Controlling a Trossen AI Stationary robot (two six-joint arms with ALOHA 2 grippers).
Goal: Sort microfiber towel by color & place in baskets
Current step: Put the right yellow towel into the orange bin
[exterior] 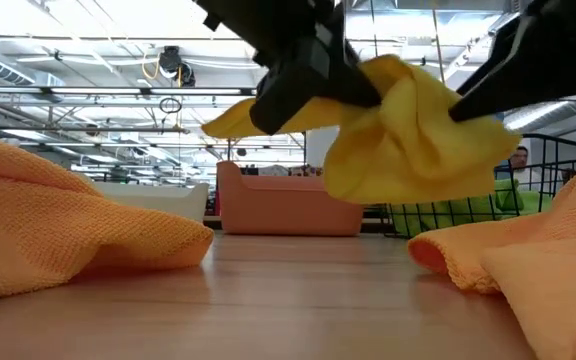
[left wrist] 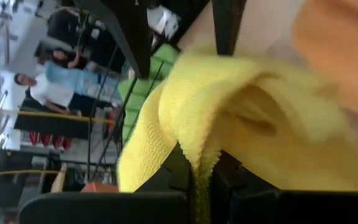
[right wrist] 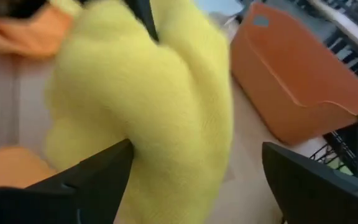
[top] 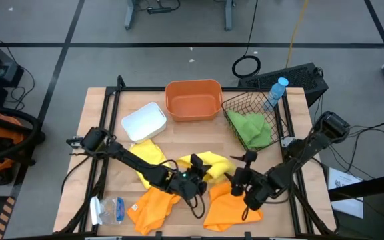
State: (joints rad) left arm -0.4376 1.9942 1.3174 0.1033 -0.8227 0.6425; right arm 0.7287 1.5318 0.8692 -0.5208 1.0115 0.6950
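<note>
A yellow towel [top: 213,162] hangs above the table's near middle between my two grippers, clear of the wood in the low view [exterior: 408,130]. My left gripper [top: 195,175] is shut on it. My right gripper [top: 236,175] stands open, its two fingers [right wrist: 104,171] on either side of the towel's other end [right wrist: 160,106]. A second yellow towel [top: 149,155] lies under my left arm. Two orange towels [top: 153,207] [top: 231,208] lie near the front edge. A green towel [top: 252,130] lies in the black mesh basket [top: 235,105]. My left gripper pinches a bunched fold of the yellow towel [left wrist: 199,163] between its two fingers, coming nearly level from the table's left. The rest of the cloth [exterior: 418,150] spreads slack away from the fingers and hangs clear of the table. My right gripper's open fingers flank the towel; whether one still touches it I cannot tell.
The orange tub [top: 192,100] stands at the far middle, the white tray [top: 144,122] to its left. A blue-capped bottle [top: 277,91] stands by the mesh basket. A clear plastic packet [top: 109,210] lies at the front left. People show in the room beyond [left wrist: 48,87].
</note>
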